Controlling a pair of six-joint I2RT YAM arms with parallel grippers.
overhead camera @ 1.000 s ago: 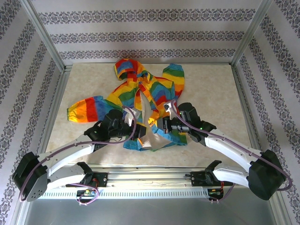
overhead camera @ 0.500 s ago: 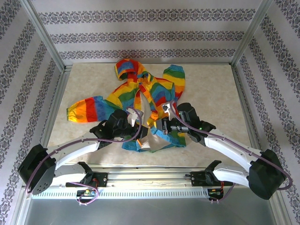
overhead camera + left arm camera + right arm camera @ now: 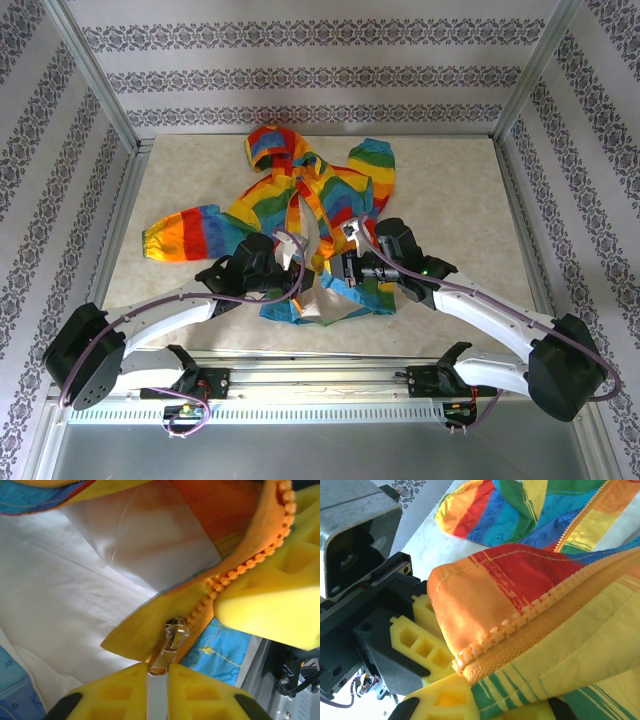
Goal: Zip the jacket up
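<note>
Right now we have the jacket (image 3: 300,195) spread on the desk (image 3: 450,200), hood toward the far wall, one sleeve stretched out to the left, and its lower hem nearest our bases. Both tools meet at the lower front opening, just beside each other. Our left tool (image 3: 159,682) is clenched on the silver zipper pull (image 3: 162,661). The pull's slider (image 3: 175,629) sits at the low end of the orange zipper teeth (image 3: 240,568), with the pale lining (image 3: 75,580) spread behind it. Our right tool (image 3: 485,700) is grasping the jacket's front edge along the zipper tape, the fabric bunched over its yellow fingers (image 3: 445,700). The left tool's yellow pads sit just beside it.
</note>
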